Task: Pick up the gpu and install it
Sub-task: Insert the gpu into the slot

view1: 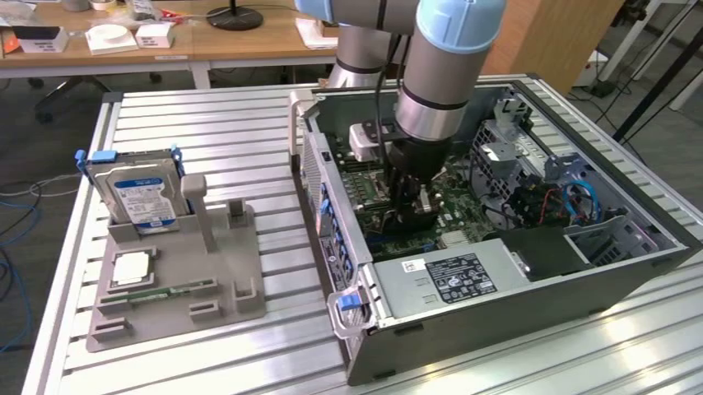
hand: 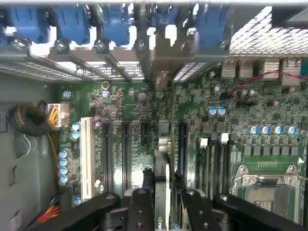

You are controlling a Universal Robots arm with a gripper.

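Here the fingers (hand: 162, 204) clamp the gpu (hand: 162, 168) edge-on between them, over the motherboard (hand: 144, 103) slots.

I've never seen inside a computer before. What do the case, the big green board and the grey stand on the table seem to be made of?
Computer case: looks like sheet metal, matte dark grey, with thin folded edges and perforated panels.
Green board: probably glossy resin circuit board, with fine traces and soldered parts.
Grey stand: likely matte plastic, uniform colour, with blocky moulded shapes.
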